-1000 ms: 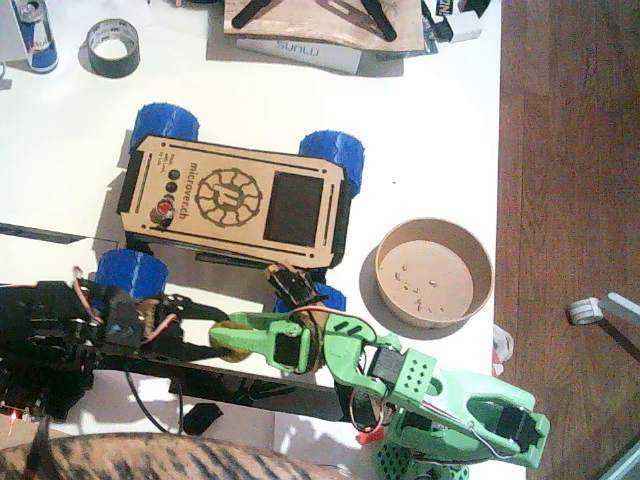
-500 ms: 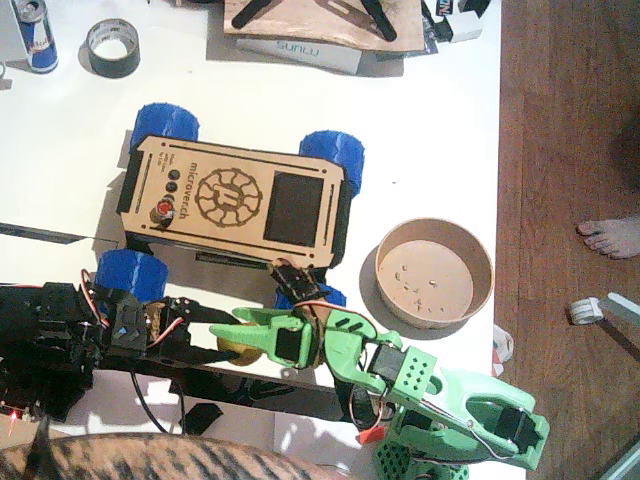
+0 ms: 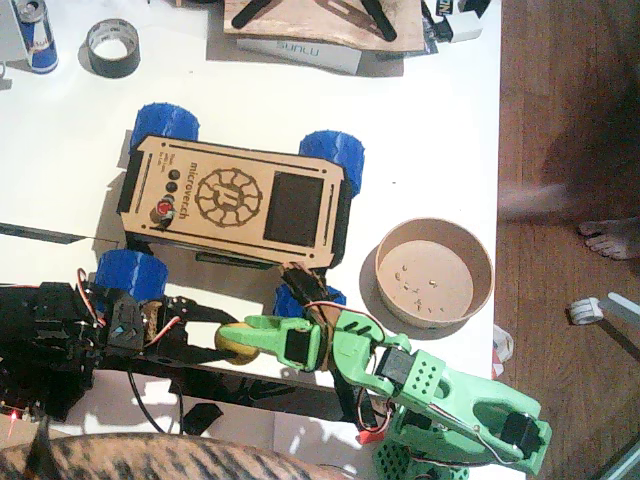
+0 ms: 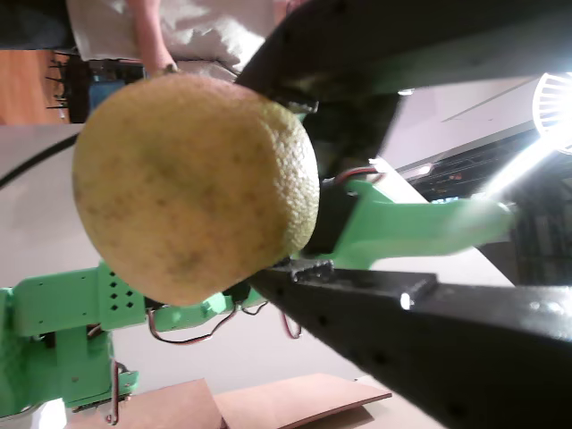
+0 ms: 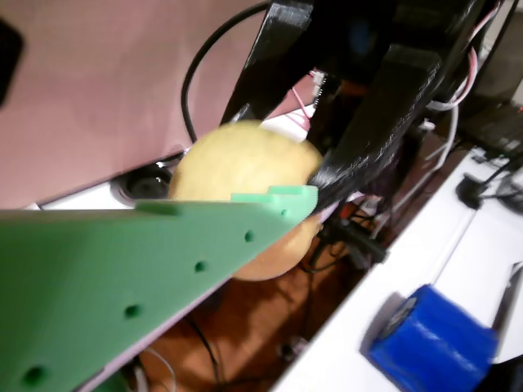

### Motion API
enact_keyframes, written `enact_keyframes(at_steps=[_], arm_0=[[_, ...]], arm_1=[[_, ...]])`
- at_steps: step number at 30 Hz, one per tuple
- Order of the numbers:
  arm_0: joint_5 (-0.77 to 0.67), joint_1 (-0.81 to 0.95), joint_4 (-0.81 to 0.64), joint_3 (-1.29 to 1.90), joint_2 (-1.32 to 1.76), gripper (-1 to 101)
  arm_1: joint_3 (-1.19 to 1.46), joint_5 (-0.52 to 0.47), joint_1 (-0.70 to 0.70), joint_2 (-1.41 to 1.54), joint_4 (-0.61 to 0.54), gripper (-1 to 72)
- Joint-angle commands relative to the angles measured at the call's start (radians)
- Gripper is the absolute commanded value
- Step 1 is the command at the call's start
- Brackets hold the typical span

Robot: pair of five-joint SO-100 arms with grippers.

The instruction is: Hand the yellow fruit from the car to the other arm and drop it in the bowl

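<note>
Yellow fruit (image 4: 192,183): round, dimpled rind.

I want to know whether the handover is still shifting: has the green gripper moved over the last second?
Yes, slightly. In the fixed view the green gripper has slid right and a little down, away from the car's near-left blue wheel, the yellow fruit with it.

The yellow fruit (image 4: 195,188) is dull yellow with pitted skin. The car (image 3: 237,200) is light wood with blue wheels (image 3: 335,153). The bowl (image 3: 433,272) is tan, speckled inside. The table (image 3: 430,130) is white.
</note>
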Motion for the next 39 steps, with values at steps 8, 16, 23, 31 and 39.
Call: enact_keyframes(at_steps=[8, 16, 23, 31, 39], arm_0=[[-0.011, 0.006, 0.008, -0.015, 0.041, 0], [-0.011, 0.006, 0.020, -0.015, 0.051, 0], [-0.011, 0.006, 0.035, -0.015, 0.060, 0], [-0.011, 0.006, 0.038, -0.015, 0.072, 0], [-0.011, 0.006, 0.049, -0.015, 0.084, 0]], arm_1=[[0.037, 0.095, 0.018, 0.031, 0.044, 32.8], [0.015, 0.115, 0.021, -0.034, 0.038, 33.4], [0.028, 0.133, 0.032, -0.049, 0.040, 33.8], [0.041, 0.129, 0.048, -0.058, 0.032, 34.1], [0.011, 0.100, 0.063, -0.130, -0.046, 33.4]])
